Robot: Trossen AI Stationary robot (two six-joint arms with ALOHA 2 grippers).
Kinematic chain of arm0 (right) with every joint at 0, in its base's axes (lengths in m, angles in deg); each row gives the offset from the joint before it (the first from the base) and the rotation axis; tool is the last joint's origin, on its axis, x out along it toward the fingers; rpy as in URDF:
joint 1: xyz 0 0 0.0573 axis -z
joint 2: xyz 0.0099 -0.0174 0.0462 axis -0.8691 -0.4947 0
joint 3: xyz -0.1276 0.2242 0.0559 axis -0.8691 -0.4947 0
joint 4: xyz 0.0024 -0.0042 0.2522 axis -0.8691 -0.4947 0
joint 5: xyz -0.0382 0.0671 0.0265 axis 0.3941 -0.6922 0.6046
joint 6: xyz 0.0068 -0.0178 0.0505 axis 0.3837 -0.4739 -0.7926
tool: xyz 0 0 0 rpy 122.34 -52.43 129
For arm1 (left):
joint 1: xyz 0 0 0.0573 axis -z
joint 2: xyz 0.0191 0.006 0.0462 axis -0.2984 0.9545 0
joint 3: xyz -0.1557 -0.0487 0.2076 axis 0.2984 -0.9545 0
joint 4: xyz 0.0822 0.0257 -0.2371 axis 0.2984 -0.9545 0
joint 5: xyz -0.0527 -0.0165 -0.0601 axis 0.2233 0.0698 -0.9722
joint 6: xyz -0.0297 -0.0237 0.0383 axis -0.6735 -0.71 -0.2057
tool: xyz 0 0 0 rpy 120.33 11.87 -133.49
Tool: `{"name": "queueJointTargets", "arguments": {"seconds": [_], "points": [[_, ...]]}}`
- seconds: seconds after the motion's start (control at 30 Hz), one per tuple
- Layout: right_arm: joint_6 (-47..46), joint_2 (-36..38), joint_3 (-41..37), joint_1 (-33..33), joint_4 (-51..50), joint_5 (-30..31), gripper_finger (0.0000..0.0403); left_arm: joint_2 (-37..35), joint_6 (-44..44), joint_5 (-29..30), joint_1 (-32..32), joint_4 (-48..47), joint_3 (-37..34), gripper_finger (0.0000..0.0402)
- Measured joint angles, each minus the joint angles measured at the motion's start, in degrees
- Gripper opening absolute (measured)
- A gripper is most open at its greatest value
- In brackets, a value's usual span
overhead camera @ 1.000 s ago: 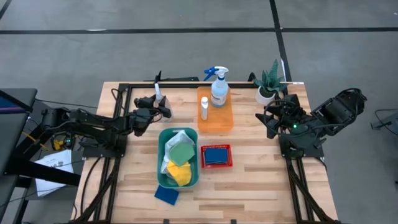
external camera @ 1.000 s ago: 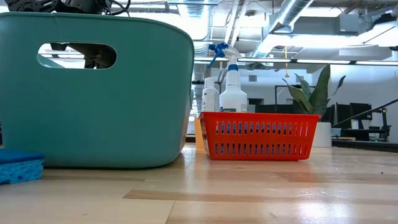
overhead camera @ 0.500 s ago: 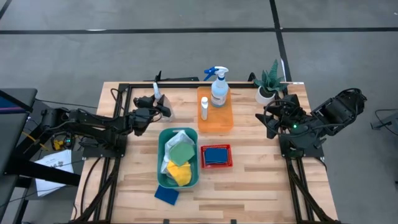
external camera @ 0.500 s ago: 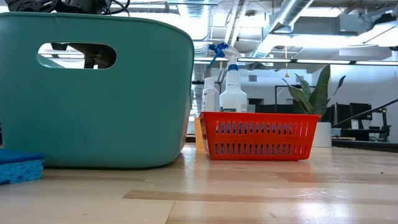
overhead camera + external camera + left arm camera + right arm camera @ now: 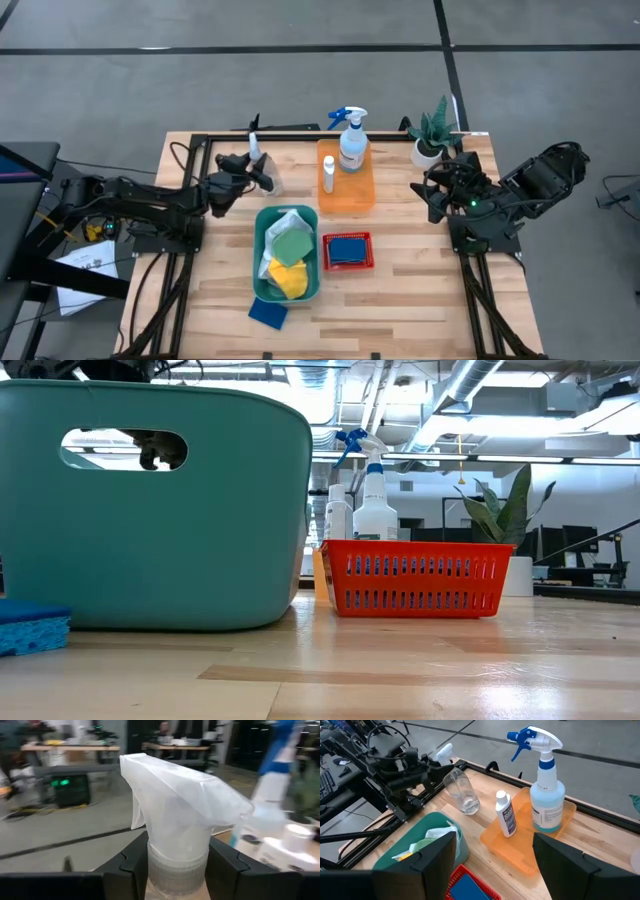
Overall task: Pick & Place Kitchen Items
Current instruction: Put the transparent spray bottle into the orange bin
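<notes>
Left tool (image 5: 258, 172) now clamped on tilted clear bottle (image 5: 460, 792); cloths (image 5: 290, 250) inside teal bin (image 5: 258, 250)

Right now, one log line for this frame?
left gripper: shut on clear spray bottle with white trigger, tilted, neck grip | right gripper: open, waiting near plant | orange tray: blue-trigger spray bottle, small white bottle

Two spray bottles are on the table: a clear one with a blue trigger (image 5: 351, 135) standing in the orange tray (image 5: 347, 196), and a clear one with a white trigger (image 5: 456, 782) at about 9 o'clock from that tray. There is one small white bottle (image 5: 328, 175), one teal bin (image 5: 262, 281), one red basket (image 5: 347, 251) and one potted plant (image 5: 432, 133) at 3 o'clock from the tray. Two blue sponges show, one in the red basket (image 5: 347, 248) and one on the table (image 5: 267, 312) at 6 o'clock from the bin, and three cloths lie in the bin: white (image 5: 283, 224), green (image 5: 292, 244) and yellow (image 5: 289, 279).
</notes>
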Motion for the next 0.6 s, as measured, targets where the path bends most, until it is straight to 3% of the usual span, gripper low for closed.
{"name": "queueJointTargets", "arguments": {"seconds": [0.33,0.6], "points": [[0.9,0.0,0.0,0.0,0.1,0.5,0.0255,-7.8,8.2,-12.3,0.0,0.0,0.0,0.0134],[2.1,0.0,0.0,0.0,0.7,0.9,0.0255,-15.2,11.6,-13.0,0.0,0.0,0.1,0.0134]]}}
